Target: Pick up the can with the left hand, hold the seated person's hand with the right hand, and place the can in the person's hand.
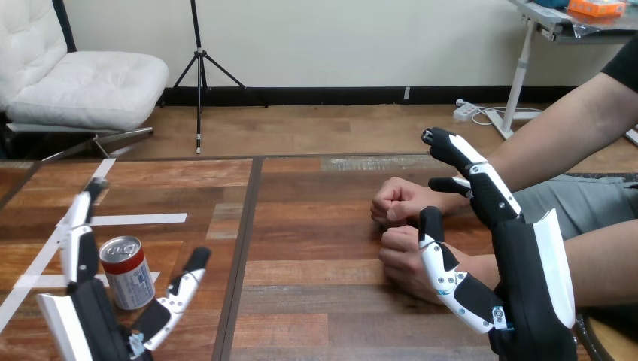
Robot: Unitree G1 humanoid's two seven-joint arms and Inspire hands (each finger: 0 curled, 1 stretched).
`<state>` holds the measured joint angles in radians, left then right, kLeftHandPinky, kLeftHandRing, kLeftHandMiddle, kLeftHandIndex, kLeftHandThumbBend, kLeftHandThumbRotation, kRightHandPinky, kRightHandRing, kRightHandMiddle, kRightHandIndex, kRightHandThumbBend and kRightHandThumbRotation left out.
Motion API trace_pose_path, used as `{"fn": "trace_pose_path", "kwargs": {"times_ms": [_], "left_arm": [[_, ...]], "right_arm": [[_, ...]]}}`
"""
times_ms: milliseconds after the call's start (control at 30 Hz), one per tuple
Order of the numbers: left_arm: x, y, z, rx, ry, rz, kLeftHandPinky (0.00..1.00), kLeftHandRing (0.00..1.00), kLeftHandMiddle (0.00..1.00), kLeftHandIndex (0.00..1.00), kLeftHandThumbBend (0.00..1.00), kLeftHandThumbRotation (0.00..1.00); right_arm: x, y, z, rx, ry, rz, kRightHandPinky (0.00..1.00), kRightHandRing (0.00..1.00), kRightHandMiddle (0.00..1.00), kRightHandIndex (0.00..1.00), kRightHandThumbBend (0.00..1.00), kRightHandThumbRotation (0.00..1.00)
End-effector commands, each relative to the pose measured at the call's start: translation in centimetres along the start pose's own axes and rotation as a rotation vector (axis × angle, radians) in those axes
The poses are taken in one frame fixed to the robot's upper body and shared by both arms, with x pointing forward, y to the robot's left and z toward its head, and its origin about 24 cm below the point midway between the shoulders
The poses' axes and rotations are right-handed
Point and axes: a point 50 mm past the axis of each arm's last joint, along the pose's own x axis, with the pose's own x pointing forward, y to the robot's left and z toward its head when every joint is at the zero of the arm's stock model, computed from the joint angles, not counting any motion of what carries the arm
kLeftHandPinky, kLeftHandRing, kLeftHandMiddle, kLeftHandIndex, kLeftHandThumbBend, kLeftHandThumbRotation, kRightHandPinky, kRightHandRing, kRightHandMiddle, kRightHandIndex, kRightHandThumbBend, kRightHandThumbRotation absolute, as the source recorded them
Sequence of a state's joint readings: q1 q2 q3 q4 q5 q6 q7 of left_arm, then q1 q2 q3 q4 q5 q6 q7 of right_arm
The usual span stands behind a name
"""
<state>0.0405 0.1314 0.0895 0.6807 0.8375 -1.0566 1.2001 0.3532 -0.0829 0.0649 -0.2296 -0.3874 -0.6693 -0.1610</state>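
Observation:
A red and white can (126,272) with a silver top stands upright on the wooden table (316,301) at the near left. My left hand (98,320) is open around it, straight fingers (79,237) on its left and the thumb (184,286) on its right, with gaps showing on both sides. The person's two hands rest as fists on the table at the right, one farther (399,201) and one nearer (402,257). My right hand (527,278) is open beside them. Its thumb (438,259) lies against the nearer wrist and its fingers (460,154) reach over the farther forearm.
White tape strips (139,219) mark the table's left part near the can. A dark seam (244,248) runs across the tabletop from front to back. The person's forearms (564,135) come in from the right edge.

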Motion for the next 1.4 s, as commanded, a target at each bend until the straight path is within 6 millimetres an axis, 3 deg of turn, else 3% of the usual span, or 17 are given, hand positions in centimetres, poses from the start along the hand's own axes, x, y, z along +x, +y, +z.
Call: {"fn": "trace_pose_path", "kwargs": {"times_ms": [0, 467, 1367], "left_arm": [[2.1, -0.7, 0.0, 0.019, -0.044, 0.034, 0.99, 0.93, 0.91, 0.91, 0.72, 0.07], [2.4, -0.6, -1.1, 0.156, 0.063, 0.061, 1.0, 1.0, 0.98, 0.98, 0.76, 0.18], [2.8, -1.4, -2.2, 0.198, 0.244, 0.013, 0.99, 0.99, 1.0, 1.0, 0.81, 0.25]], "right_arm": [[1.3, -0.2, 0.3, 0.01, -0.058, -0.025, 0.72, 0.86, 0.89, 0.85, 0.11, 0.0], [1.4, -0.4, 0.4, -0.001, -0.058, -0.02, 0.72, 0.86, 0.89, 0.85, 0.12, 0.0], [1.5, -0.4, 0.4, -0.001, -0.06, -0.011, 0.72, 0.85, 0.88, 0.84, 0.13, 0.0]]}}
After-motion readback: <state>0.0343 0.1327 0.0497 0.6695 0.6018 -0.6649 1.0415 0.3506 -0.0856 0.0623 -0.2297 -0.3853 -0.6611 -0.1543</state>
